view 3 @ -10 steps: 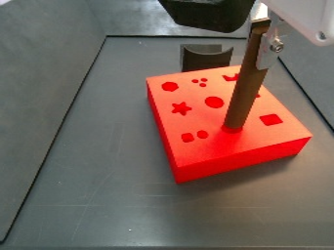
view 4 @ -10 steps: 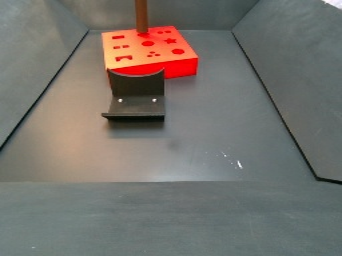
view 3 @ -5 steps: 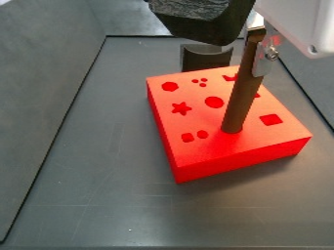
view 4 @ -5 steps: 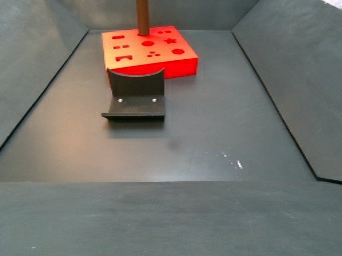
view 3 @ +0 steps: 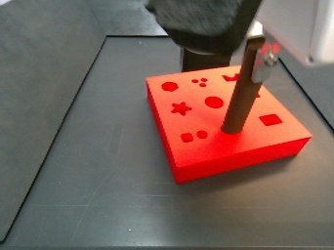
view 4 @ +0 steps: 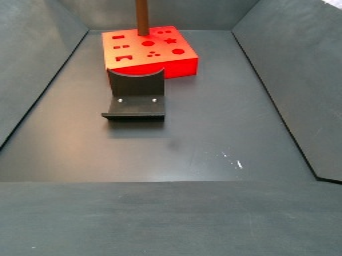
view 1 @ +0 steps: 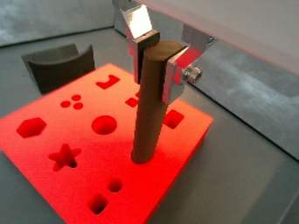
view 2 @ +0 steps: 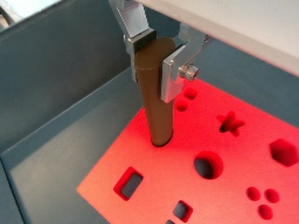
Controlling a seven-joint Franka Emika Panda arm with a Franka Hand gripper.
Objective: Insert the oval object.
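Note:
The oval object [view 3: 243,93] is a long brown rod standing upright on the red block [view 3: 229,156], its lower end in a hole near the middle of the block's front side. It also shows in both wrist views [view 1: 149,114] [view 2: 156,105] and at the far end of a side view [view 4: 140,15]. My gripper [view 1: 160,66] [view 2: 156,63] [view 3: 259,54] is at the rod's top end, its silver fingers [view 1: 179,74] closed against both sides of the rod. The block's other shaped holes are open.
The dark fixture [view 4: 134,100] [view 3: 202,51] [view 1: 59,66] stands on the floor beside the red block [view 4: 174,68]. Grey walls enclose the dark floor [view 4: 187,170].
My gripper has come down with the rod. Less of the rod shows above the red block than a second ago; its foot stays at the same hole.

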